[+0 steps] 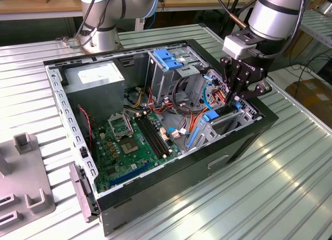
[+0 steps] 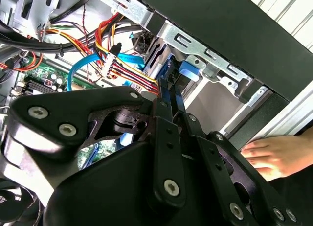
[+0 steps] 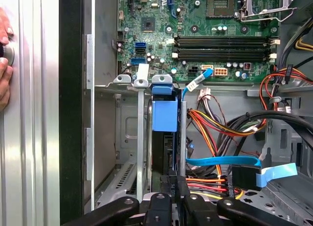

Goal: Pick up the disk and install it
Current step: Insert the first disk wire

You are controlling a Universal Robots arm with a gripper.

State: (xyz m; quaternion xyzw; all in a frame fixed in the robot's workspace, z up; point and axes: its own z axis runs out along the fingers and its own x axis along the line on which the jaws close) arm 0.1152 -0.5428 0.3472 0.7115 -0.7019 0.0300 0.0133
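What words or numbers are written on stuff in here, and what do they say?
Sticker on the grey box: print too small to read.
Board: tiny white marks, too small to read.
Gripper: the maker's name, "Robotiq".

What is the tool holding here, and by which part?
The tool grips the disk by its near edge, with the disk standing on edge in the drive bay.

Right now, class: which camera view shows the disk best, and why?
The first wrist view: the disk stands edge-on in its bay, blue bracket facing the camera, above the gripper. The exterior view shows little more than blue plastic under the gripper; the second wrist view, a blue tab.
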